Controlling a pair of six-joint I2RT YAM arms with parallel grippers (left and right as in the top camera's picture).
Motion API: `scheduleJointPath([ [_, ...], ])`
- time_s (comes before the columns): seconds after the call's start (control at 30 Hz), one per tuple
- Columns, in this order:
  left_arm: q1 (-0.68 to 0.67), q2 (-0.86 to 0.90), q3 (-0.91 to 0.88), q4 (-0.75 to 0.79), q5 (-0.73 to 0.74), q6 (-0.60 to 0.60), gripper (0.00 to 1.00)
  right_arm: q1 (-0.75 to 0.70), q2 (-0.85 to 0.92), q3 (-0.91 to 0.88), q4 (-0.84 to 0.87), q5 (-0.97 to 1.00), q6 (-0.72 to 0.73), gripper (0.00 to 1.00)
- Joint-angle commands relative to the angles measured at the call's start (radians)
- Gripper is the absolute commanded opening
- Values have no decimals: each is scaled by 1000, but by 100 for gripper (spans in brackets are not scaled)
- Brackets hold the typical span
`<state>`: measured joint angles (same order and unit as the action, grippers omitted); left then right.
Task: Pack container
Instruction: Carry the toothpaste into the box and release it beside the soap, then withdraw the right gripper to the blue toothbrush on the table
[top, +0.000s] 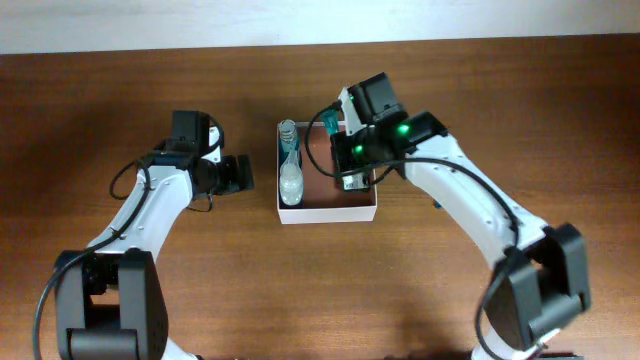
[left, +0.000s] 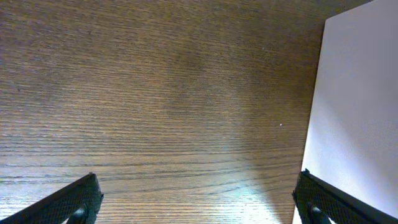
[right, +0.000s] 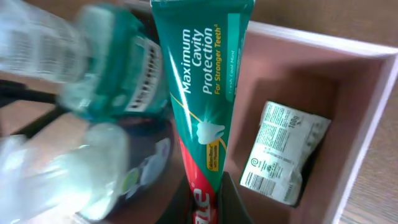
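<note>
- On my right wrist feed, the right gripper (right: 208, 204) has a dark finger on each side of a green toothpaste tube (right: 202, 81), pinching its red lower end.
- The tube's print reads "Maximum Cavity Protection".
- Behind it is the container (right: 292, 68), pinkish inside, with a small white-and-green packet (right: 283, 152) lying by its right side.
- At left I see blurred clear bottles (right: 112, 68), one with a teal label.

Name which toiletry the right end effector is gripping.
The green toothpaste tube, printed Maximum Cavity Protection, held by the right end effector; the clear bottles and small packet lie free in the container.
</note>
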<state>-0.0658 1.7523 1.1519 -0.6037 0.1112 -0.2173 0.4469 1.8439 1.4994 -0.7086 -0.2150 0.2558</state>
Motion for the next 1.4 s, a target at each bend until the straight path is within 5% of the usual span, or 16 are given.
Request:
scheduleJointPath([
  [0.0,3,-1,6,1,-4,-2,99,5,34,-9,10,16,12,4],
  [0.07,3,-1,6,1,-4,-2,99,6,42,-9,12,16,12,5],
  [0.23,3,-1,6,1,-4,-2,99,5,43,-9,17,12,12,58],
  [0.3,3,-1,6,1,-4,-2,99,6,42,-9,15,2,12,64],
  [0.8,3,-1,6,1,-4,-2,100,-140,-172,12,-188,59,-17,65],
  [1.0,3,-1,6,1,-4,-2,99,-203,-164,4,-316,266,-24,69],
  [1.37,3,-1,6,1,-4,-2,99,-342,-153,-112,-286,333,-40,70],
])
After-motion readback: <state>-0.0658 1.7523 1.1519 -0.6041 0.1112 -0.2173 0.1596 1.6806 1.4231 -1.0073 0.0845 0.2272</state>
